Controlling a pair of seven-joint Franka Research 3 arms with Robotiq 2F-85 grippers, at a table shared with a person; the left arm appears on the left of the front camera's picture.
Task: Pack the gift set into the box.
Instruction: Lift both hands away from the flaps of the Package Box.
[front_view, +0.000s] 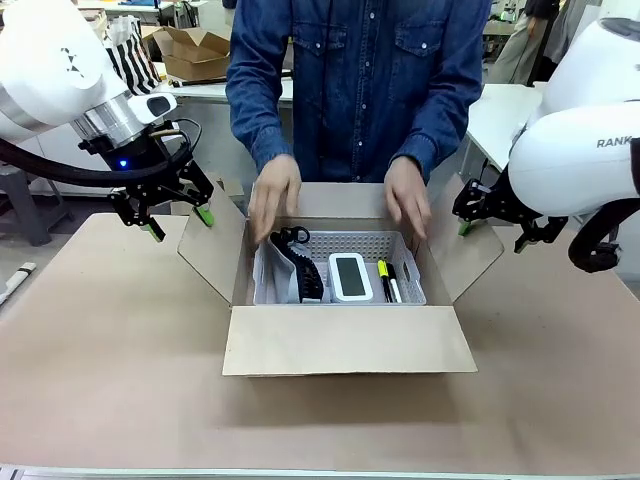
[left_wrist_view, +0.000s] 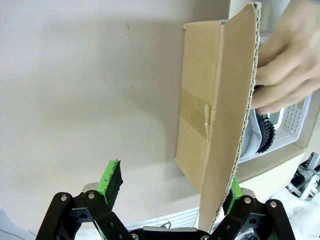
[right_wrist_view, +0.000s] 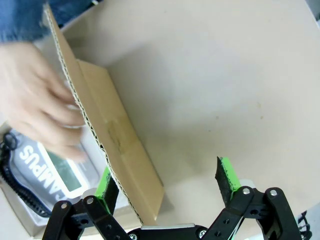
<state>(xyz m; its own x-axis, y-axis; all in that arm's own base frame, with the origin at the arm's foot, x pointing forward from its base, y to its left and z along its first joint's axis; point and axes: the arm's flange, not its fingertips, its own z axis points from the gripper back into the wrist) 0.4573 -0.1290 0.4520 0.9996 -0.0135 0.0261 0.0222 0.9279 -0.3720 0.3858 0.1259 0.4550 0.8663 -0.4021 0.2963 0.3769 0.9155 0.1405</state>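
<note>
Sitting inside the large brown corrugated cardboard box (front_view: 345, 340), at the middle of the table (front_view: 100, 330) and toward its far edge, is the pale perforated plastic rectangular basket (front_view: 370, 242). In the basket lie a black corded item (front_view: 300, 262) at the end nearer the left arm, then a white grey-screened gadget (front_view: 351, 276), then a yellow pen (front_view: 383, 272) and a black pen (front_view: 393, 287) side by side.

The box's near flap lies folded outward, flat toward the robot's edge. The two side flaps slant up and outward.

Person in a blue denim shirt stands at the far edge. The person's right hand (front_view: 273, 200), blurred, is over the corded-item end of the basket. The person's left hand (front_view: 408, 205) is at the basket's far corner by the pens. Contact with the rim cannot be told.

Left gripper (front_view: 178, 222) is spread wide. The left wrist view shows its fingers straddling the left side flap's edge, the cardboard close to one green pad (left_wrist_view: 232, 192).

Right gripper (front_view: 490, 225) is also spread. The right flap's corner stands between its fingers, against one pad (right_wrist_view: 105, 182).
</note>
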